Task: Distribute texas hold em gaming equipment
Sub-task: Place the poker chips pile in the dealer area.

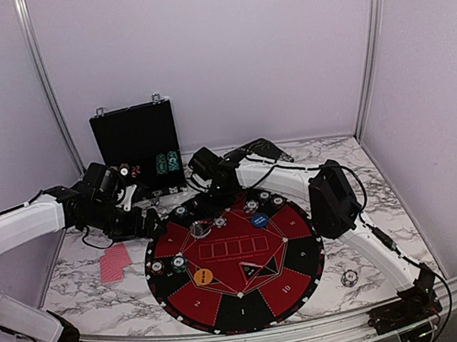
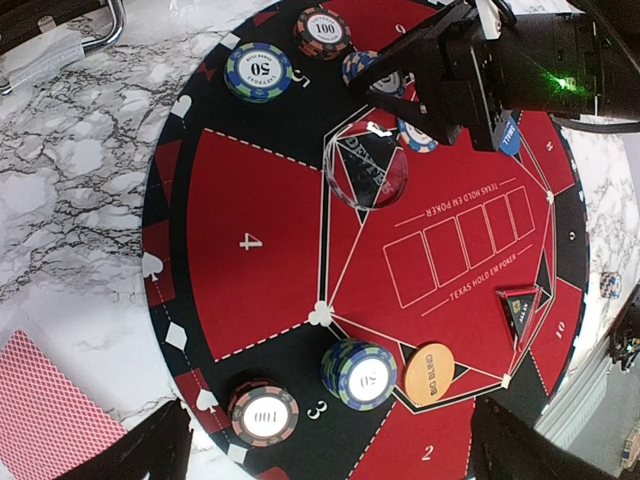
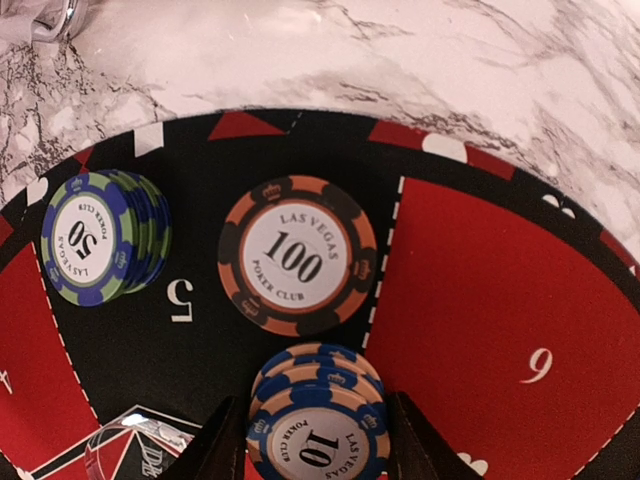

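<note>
The blue-and-orange chip stack (image 3: 318, 445), cut off at the frame edge, is seen on the mat (image 3: 480, 300), flanked by the right gripper (image 3: 312, 432); whether it is gripped cannot be told. The left gripper (image 2: 330, 445) is held wide, empty. Chip rows (image 1: 167, 161) are glimpsed in the black case (image 1: 134, 133).

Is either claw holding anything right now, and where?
Left gripper: nothing. Right gripper straddles the blue-and-orange poker chip stack at its rim; whether it grips cannot be told.
</note>
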### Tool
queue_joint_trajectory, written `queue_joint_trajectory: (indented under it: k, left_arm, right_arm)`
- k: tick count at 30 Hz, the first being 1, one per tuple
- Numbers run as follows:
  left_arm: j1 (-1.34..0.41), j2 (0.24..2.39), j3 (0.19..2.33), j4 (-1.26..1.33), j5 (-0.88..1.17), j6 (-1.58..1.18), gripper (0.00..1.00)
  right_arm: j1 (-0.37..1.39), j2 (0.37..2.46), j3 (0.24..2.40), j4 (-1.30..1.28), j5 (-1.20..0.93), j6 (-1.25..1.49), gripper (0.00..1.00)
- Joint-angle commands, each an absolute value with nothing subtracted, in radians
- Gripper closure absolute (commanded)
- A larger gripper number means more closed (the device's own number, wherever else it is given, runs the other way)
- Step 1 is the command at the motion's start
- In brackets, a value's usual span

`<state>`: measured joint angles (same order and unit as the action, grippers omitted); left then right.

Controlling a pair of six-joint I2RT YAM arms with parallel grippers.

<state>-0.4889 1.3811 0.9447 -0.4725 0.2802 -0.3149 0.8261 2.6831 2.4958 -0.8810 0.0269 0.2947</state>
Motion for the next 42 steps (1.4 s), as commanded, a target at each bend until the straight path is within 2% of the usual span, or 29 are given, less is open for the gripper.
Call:
queue_joint_trajectory:
  k: [1, 9, 16, 35, 39, 42]
  left_arm:
    - [-0.481, 1.362, 0.931, -0.457, 0.293, -0.319, 0.01]
    - [-0.48, 1.366, 0.936, -0.455, 0.294, -0.318, 0.01]
    - [-0.479, 1.375, 0.936, -0.455, 0.292, -0.318, 0.01]
    - [-0.479, 1.405, 0.945, -0.456, 0.284, -0.317, 0.01]
    - [-0.479, 1.406, 0.943, -0.455, 0.28, -0.317, 0.01]
    - [-0.479, 1.407, 0.943, -0.455, 0.278, -0.317, 0.01]
  right_arm:
    - [0.822, 2.722, 2.517, -0.975, 0.011, 0.315, 0.52]
    - [0.816, 2.685, 2.515, -0.964, 0.011, 0.313, 0.38]
    - [0.811, 2.626, 2.471, -0.948, 0.034, 0.317, 0.31]
    - [0.836, 2.466, 2.32, -0.931, 0.098, 0.31, 0.31]
    - [0.847, 2.405, 2.243, -0.905, 0.113, 0.316, 0.37]
    - [0.854, 2.365, 2.18, -0.886, 0.113, 0.321, 0.46]
